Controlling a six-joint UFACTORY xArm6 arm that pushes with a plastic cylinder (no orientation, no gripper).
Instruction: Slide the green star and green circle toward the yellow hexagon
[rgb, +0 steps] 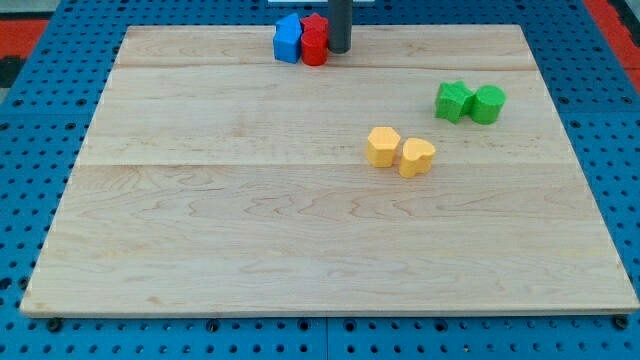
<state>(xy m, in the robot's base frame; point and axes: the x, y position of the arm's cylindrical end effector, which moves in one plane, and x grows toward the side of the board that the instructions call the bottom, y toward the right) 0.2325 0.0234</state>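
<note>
While my tip touches red blocks, no writing shows.

My tip sits at the view's top of the tabletop, just beside the red blocks and blue block. Open board runs between it and the green star and green circle, which touch. Yellow hexagon and second yellow block touch, near the greens, open gap between pairs.
</note>
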